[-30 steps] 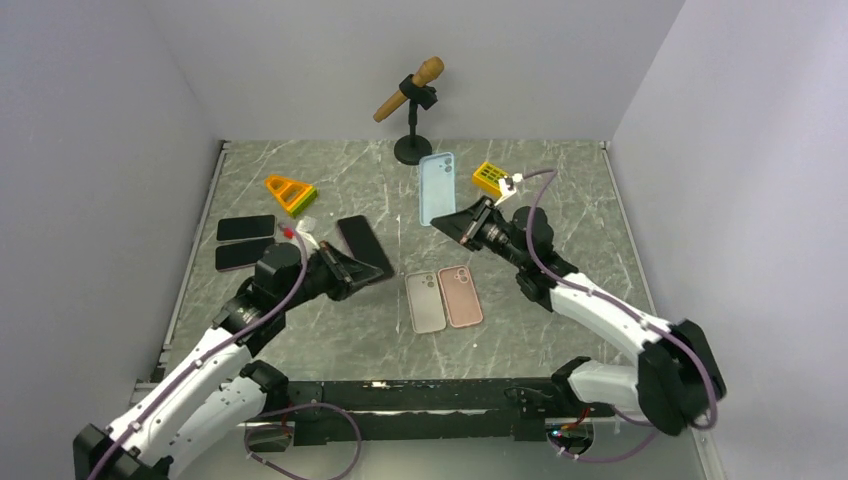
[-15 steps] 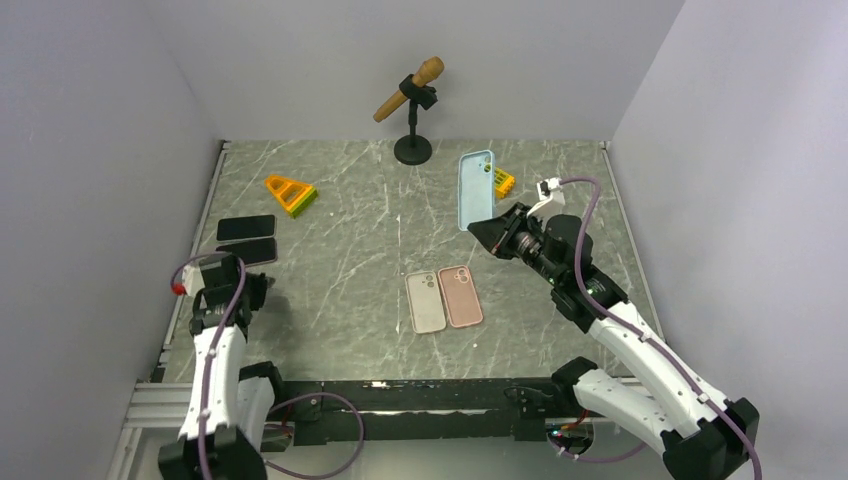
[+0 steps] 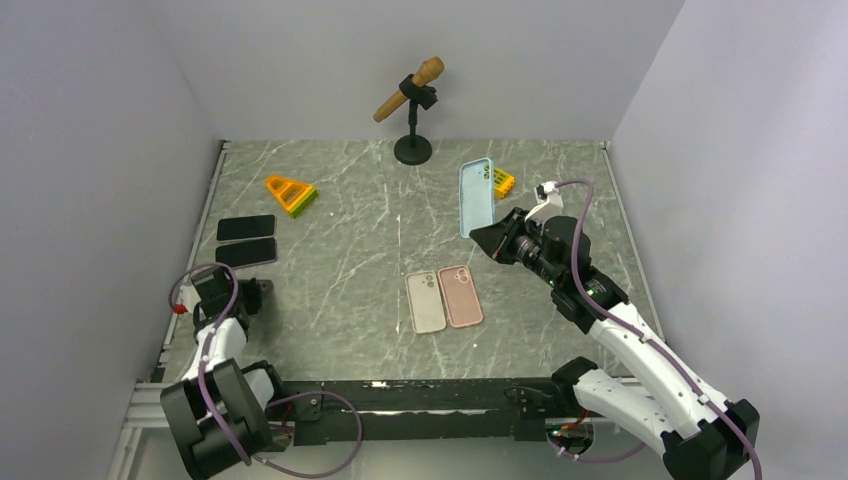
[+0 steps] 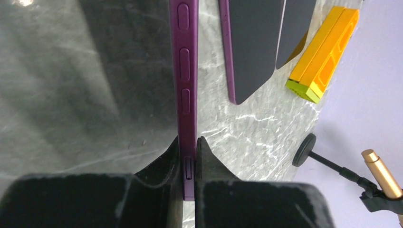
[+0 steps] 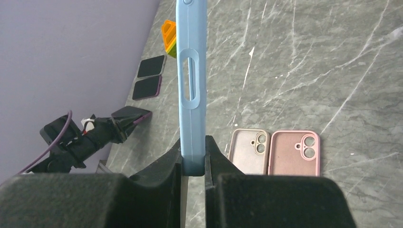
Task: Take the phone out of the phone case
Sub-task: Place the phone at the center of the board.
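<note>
Pinching a purple-framed phone by one end, my left claw [image 4: 189,145] is clamped tight on it, low down near the left edge of the table [image 3: 340,260]. The phone stands edge-on to my wrist camera. My right claw [image 5: 192,142] is closed just as firmly on the bottom end of a light blue phone case [image 5: 191,61], held upright above the right half of the table. Between my two arms a beige case [image 3: 424,301] and a pink case [image 3: 461,296] lie just beside each other. Further out on the left lie two dark phones [image 3: 245,227], and beyond them an orange and green block [image 3: 290,193]. A yellow block [image 3: 503,181] peeks from behind the blue case. At the far edge a microphone [image 3: 411,90] stands on its stand.
</note>
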Motion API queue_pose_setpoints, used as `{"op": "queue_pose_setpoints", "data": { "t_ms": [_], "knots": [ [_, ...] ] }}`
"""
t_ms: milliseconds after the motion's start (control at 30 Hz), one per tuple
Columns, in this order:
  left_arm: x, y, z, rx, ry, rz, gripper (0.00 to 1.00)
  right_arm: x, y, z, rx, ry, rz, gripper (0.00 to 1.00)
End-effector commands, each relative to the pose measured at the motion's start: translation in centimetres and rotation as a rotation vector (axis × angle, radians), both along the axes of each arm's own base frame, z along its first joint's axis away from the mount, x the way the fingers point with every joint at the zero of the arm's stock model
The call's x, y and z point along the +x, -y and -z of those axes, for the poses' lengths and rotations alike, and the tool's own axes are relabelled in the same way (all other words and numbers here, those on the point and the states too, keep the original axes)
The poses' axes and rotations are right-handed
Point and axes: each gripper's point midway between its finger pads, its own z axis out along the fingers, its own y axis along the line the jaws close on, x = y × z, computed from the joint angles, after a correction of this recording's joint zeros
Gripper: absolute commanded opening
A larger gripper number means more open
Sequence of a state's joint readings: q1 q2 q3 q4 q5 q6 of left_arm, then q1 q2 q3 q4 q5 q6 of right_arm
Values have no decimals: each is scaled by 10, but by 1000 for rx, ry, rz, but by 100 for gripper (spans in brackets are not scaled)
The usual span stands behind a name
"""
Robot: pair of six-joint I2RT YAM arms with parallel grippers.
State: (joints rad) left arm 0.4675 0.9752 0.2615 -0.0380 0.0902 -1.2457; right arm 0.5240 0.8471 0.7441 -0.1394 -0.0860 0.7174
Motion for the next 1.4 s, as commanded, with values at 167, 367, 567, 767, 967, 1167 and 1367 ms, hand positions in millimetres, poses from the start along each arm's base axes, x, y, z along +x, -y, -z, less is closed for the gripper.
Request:
{"op": "queue_pose_setpoints", "data": {
  "t_ms": [167,367,567,767,967,1167,1367],
  "knots": [
    [33,-9,-12,-1,196,44,15,-2,-3,10,-19,5,-31,0],
    [33,-10,-10,-35,211,54,53,-8,-7,31,-28,-58,-63,0],
    [27,-4,-6,-67,148,81,99,-15,-9,42,-8,-94,-80,0],
    [7,12,8,-160,-33,119,99,-15,24,90,-175,-278,82,0],
    [1,27,-3,-147,-3,140,99,-22,50,126,-362,-391,138,0],
    [18,42,-50,-94,119,226,99,-40,54,153,-381,-465,116,0],
    [57,95,-122,8,285,472,99,-54,47,166,-230,-537,4,0]
  ]
}}
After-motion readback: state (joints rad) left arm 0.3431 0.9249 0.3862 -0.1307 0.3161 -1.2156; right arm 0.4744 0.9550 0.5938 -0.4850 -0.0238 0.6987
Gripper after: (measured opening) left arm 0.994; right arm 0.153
